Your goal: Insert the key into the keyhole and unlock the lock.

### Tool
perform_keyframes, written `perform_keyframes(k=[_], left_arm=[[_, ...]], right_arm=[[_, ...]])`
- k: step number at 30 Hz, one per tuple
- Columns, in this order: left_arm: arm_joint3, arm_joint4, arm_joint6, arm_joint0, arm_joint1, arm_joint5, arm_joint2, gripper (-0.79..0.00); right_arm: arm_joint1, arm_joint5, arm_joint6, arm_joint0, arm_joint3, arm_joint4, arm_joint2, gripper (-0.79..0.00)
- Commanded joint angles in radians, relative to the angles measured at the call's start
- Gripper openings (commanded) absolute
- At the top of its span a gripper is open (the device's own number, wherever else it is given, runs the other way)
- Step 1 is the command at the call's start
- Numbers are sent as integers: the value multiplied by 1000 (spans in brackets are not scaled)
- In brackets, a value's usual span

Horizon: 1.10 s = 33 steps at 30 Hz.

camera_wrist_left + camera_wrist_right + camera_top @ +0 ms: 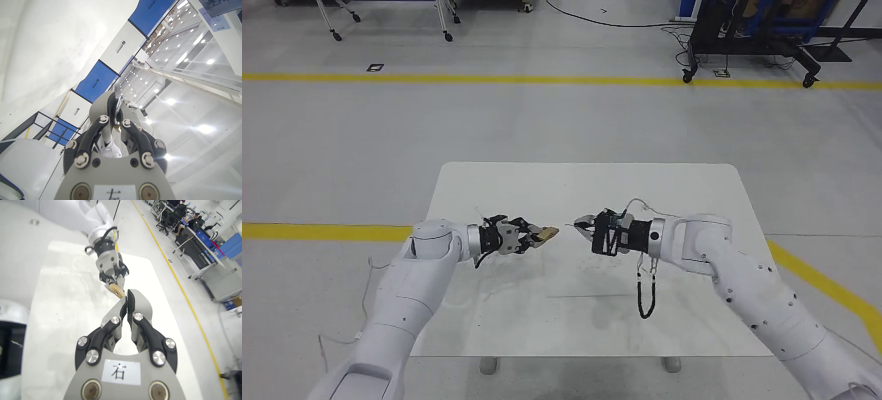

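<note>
Both arms hang above the white table [682, 190], wrists facing each other over its middle.

Left gripper [534, 236] [115, 283]: you see it pinching the brass lock [546, 234] [116, 291], the body sticking out past the fingertips toward the other arm. In its own wrist view the left gripper [115, 108] clamps a silvery metal part [118, 106] of the lock between the pads.

Right gripper [584, 224] [127, 299]: pads pressed together. From above you can make out a thin pale sliver, the key [569, 226], poking from the tips toward the lock. Key tip sits just short of the lock's end face; it is not yet in the keyhole.
</note>
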Motion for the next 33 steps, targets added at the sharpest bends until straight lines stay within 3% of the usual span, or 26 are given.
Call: perform_keyframes(k=[1, 5, 12, 19, 33], left_arm=[[-15, 0, 8, 6, 3, 22, 1, -785], [-49, 6, 28, 17, 7, 63, 11, -785], [-94, 30, 35, 23, 15, 118, 35, -785], [-121, 19, 46, 27, 23, 133, 36, -785], [-104, 0, 40, 1, 26, 120, 76, -785]], right_arm=[[3, -11, -7, 2, -22, -151, -13, -785], [8, 1, -101, -3, -47, -296, -31, -785], [6, 20, -123, -5, -64, -475, -77, -785], [9, 13, -194, -5, -59, -528, -80, -785], [-1, -3, -227, 10, -23, -549, -91, -785]])
